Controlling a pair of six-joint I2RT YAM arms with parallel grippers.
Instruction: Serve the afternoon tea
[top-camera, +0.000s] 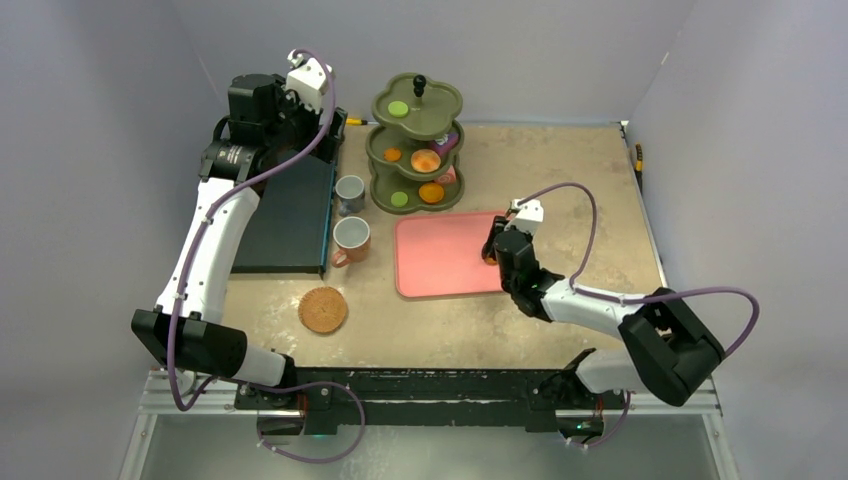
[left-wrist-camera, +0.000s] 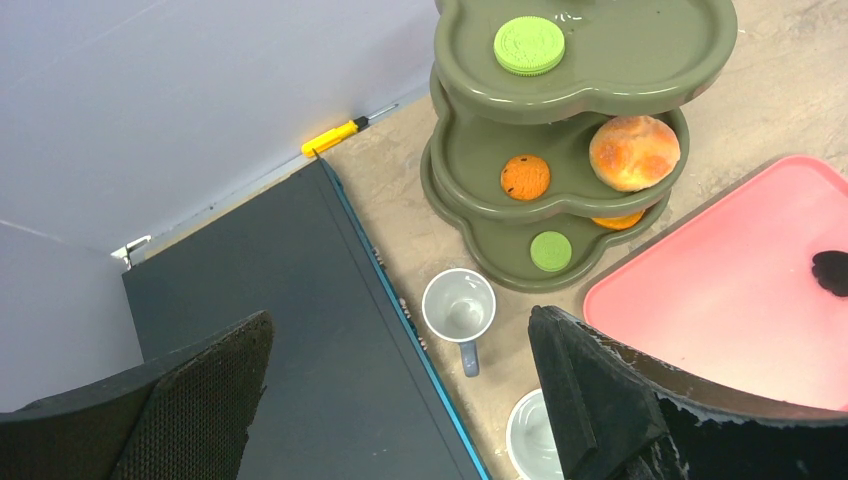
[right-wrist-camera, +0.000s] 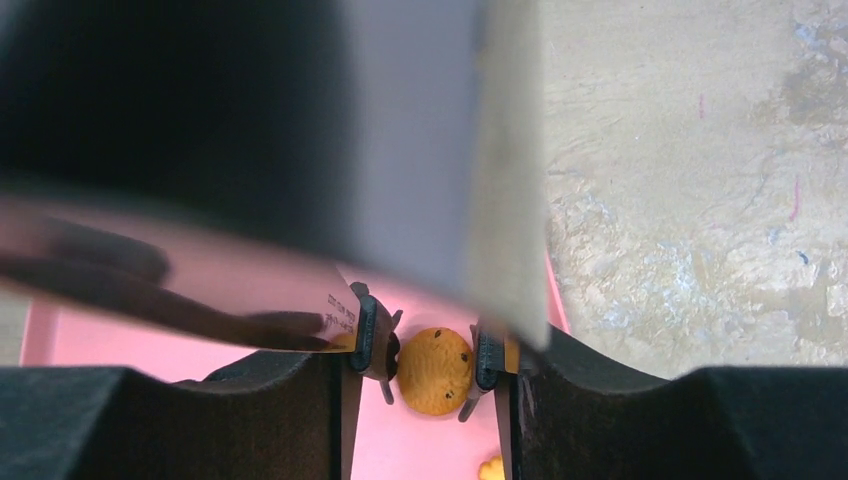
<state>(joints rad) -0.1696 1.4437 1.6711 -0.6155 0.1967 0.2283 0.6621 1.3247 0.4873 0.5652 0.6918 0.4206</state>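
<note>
One cookie is at the tray, between tongs that the right gripper clasps. Most sweets lie on the stand, mugs beside it; left gripper hangs wide, empty

Grey mug and orange mug upright, adjacent — sweets on tiered stand.

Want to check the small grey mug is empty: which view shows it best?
The left wrist view: it looks down into the small grey mug, showing an empty inside and its handle. The top external view shows it small, near the orange mug. The right wrist view misses it.
</note>
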